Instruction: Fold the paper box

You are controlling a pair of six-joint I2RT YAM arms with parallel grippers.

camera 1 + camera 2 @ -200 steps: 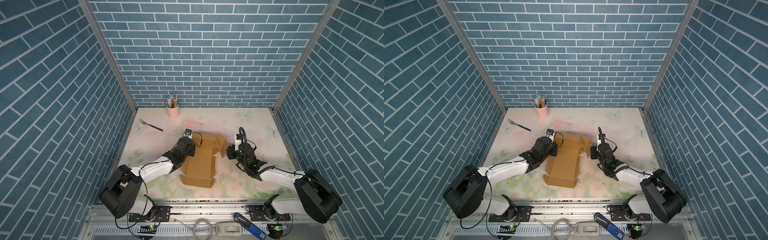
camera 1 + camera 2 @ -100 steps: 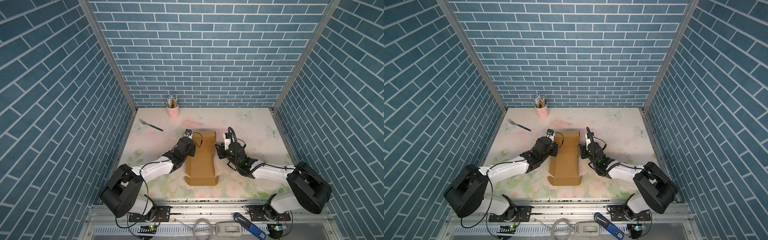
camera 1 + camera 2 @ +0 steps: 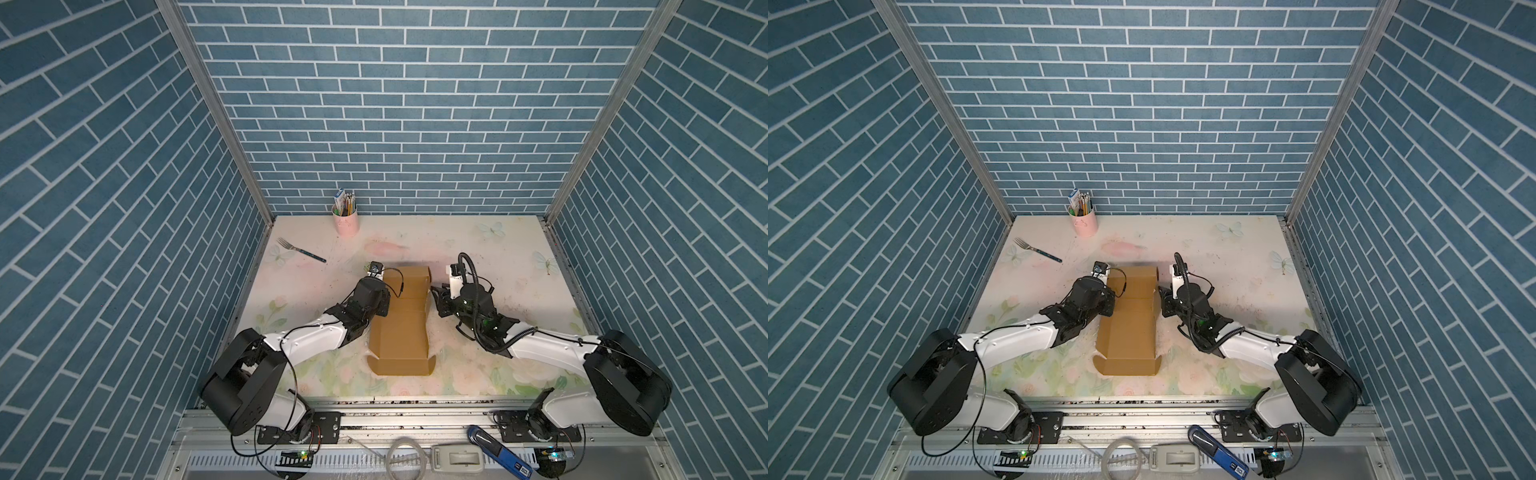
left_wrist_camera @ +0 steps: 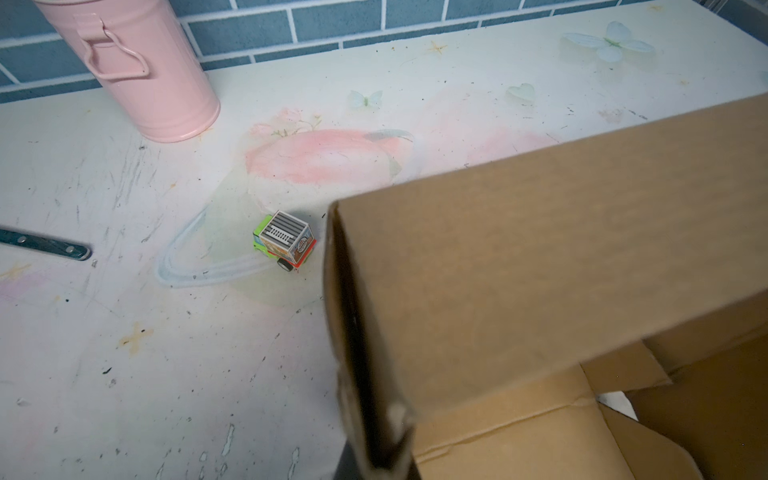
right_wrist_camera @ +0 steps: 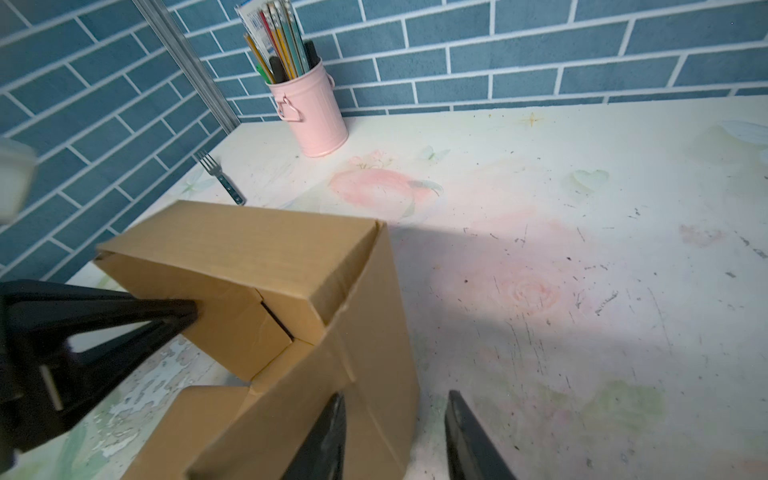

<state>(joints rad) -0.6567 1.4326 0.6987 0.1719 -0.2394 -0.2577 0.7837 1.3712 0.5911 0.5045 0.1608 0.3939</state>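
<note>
The brown paper box (image 3: 401, 328) (image 3: 1128, 328) lies lengthwise mid-table, its long side walls raised and its far end folded into a hood (image 5: 266, 245). At the box's left wall my left gripper (image 3: 385, 305) (image 3: 1111, 305) is shut on the cardboard; in the left wrist view the wall's edge (image 4: 357, 332) runs down between the jaws. My right gripper (image 3: 436, 297) (image 3: 1163, 299) (image 5: 395, 432) is open at the right wall. One finger (image 5: 328, 436) rests against the wall's outer face, while its partner (image 5: 463, 440) hangs over bare table.
A pink cup of pencils (image 3: 345, 220) (image 5: 311, 112) stands at the back wall, a fork (image 3: 300, 249) (image 5: 220, 176) lies at the back left. A small toy truck (image 4: 284, 241) sits just beyond the box's far left corner. A blue tool (image 3: 498, 449) lies on the front rail.
The box's splayed right flaps have come up and the box has straightened into a narrow trough. My right gripper moved left to the right wall and narrowed a little. The left gripper kept its grip.
</note>
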